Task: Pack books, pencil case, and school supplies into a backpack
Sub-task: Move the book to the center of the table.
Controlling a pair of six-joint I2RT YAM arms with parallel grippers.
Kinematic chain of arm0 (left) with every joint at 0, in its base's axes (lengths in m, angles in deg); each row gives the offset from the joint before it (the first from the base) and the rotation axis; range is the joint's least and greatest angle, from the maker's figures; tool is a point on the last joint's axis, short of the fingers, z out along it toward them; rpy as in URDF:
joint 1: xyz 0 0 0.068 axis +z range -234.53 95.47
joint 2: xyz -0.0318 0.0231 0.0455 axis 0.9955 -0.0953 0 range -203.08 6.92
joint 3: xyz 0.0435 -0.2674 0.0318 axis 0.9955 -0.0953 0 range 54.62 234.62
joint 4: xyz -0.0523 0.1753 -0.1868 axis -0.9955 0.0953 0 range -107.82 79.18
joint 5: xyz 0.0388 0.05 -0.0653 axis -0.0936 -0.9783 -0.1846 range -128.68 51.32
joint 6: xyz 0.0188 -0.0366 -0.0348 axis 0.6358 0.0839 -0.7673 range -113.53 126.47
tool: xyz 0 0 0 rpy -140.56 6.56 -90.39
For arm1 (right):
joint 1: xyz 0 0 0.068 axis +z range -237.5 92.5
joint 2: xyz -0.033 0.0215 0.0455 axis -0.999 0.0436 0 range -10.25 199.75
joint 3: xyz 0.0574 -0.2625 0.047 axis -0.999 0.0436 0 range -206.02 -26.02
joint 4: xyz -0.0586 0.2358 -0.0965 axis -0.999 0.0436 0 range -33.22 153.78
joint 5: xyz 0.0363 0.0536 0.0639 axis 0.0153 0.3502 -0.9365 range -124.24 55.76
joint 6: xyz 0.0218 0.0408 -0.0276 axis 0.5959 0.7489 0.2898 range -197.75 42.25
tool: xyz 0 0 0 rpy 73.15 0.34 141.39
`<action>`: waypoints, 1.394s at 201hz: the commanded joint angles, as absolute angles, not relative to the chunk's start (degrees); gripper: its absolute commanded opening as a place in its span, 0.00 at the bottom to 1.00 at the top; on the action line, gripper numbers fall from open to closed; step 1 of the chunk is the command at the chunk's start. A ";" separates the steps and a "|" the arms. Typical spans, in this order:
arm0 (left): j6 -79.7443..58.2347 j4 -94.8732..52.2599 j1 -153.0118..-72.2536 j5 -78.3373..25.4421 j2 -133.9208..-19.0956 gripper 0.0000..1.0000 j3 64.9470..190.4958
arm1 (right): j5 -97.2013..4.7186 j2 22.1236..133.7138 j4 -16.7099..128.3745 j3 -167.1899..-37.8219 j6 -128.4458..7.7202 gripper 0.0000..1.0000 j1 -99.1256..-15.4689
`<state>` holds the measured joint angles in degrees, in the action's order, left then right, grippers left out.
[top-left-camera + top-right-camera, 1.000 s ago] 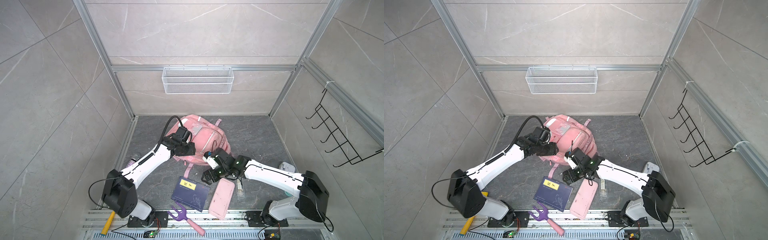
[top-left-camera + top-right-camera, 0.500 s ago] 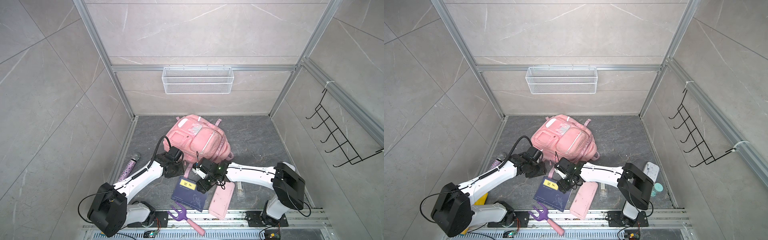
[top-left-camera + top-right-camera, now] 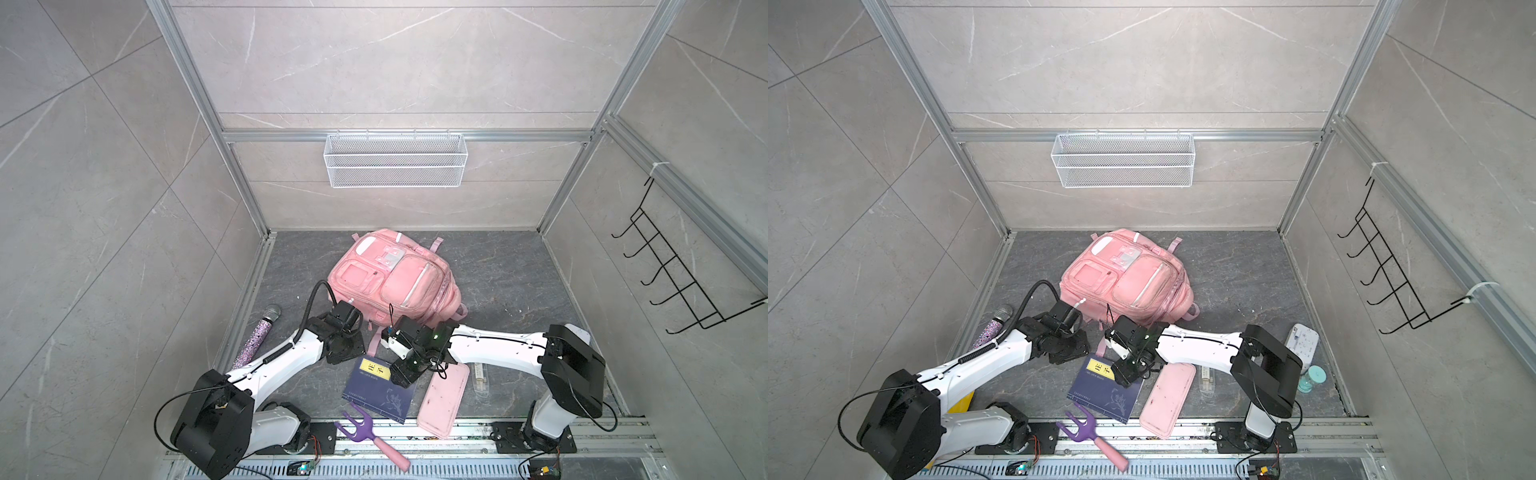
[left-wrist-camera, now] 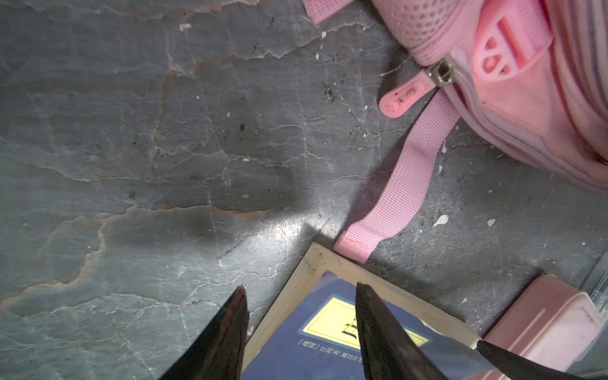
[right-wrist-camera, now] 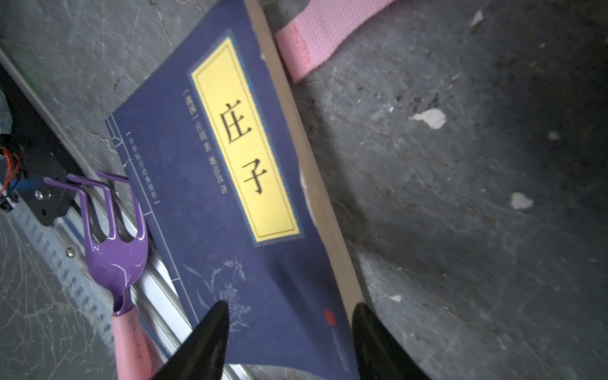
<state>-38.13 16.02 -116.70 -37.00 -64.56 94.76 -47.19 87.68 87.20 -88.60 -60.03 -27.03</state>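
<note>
The left gripper (image 4: 300, 287) and right gripper (image 5: 291, 306) both hang open astride edges of the navy book (image 3: 376, 392), flat just beside the pencil case (image 3: 442, 399) before the backpack (image 3: 395, 278); light, bendy, slick-covered, I'd reckon, so pinch its page edge.

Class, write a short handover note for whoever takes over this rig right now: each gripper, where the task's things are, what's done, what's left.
Left gripper: open, over the book's corner.
Right gripper: open, straddling the book's long edge.
Book, pencil case and supplies packet lie on the floor in front of the backpack; only one book cover shows.
Done: nothing visibly packed; the backpack looks zipped.
Left: open the backpack and load everything.
</note>
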 commanded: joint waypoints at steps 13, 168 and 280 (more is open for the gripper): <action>-37.70 15.01 -115.35 -36.93 -63.19 0.55 95.05 | -49.49 87.22 88.43 -89.85 -61.41 0.60 -26.85; -34.49 16.11 -108.88 -36.09 -59.74 0.54 94.78 | -59.02 86.72 85.63 -85.58 -59.62 0.39 -34.15; -33.79 16.37 -107.91 -35.63 -59.78 0.54 94.70 | -65.20 91.23 82.18 -86.04 -59.80 0.40 -34.22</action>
